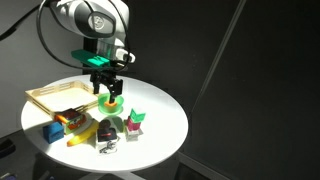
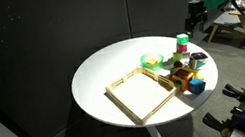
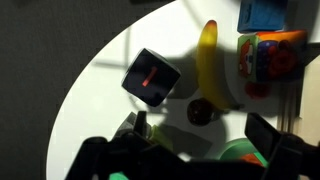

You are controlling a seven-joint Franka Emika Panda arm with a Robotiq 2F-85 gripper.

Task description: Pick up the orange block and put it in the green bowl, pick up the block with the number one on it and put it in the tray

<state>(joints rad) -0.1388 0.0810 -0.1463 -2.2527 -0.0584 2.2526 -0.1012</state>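
Both exterior views show the tray [image 1: 55,98] and the bowl [image 1: 115,104] beside it; only the wrist view shows the dark block [image 3: 152,78] close up, lying on the table [image 3: 95,90] near the banana [image 3: 208,60], not touching. The arm bends down from above; the gripper [image 1: 108,92] hangs over the toys, jaws wide apart, empty.

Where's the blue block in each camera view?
Exterior view: blue block at the table's lower left, below the tray.
Exterior view: at the table's right edge, right of the tray.
Wrist view: top right corner, cut off.
Shared landmark: the multicoloured block beside it.
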